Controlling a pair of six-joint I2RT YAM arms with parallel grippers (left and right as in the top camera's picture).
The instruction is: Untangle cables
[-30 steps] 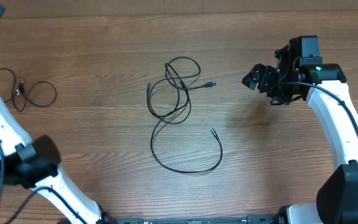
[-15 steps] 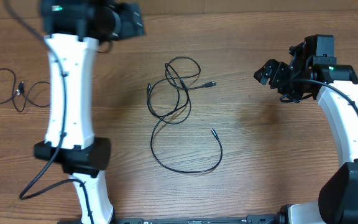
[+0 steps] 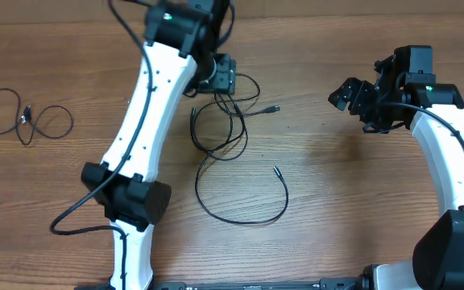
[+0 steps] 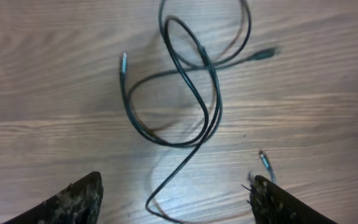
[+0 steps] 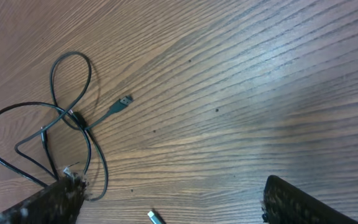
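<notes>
- While the left gripper (image 3: 220, 76) hangs over the far end of the tangled cables (image 3: 232, 113), its fingers (image 4: 79, 199) stand wide apart and hold nothing; the left wrist view shows only wood and cable in the gap.
- The tangle lies mid-table, somewhat nearer the far edge. Its long axis runs from far edge to near edge: the small loops and the crossing (image 4: 201, 61) sit at the far end, and one big open loop (image 3: 240, 222) trails toward the near edge.
- In the left wrist view the crossing lies ahead of the open fingers and roughly centred between them, so I judge the approach to be mostly a straight descent. I cannot tell how high the gripper stands above the wood.
- The right gripper (image 3: 353, 97) is well apart from the tangle, toward the right edge, and is likewise spread wide and empty. In its wrist view the loops sit far off to one side, with a loose plug (image 5: 124, 99) pointing its way.
- The left arm is clearly the nearer, so the first pinch looks to be its job; the plug end would suit the right arm.
- A separate cable (image 3: 24, 115) lies near the left edge, well apart from the tangle.
</notes>
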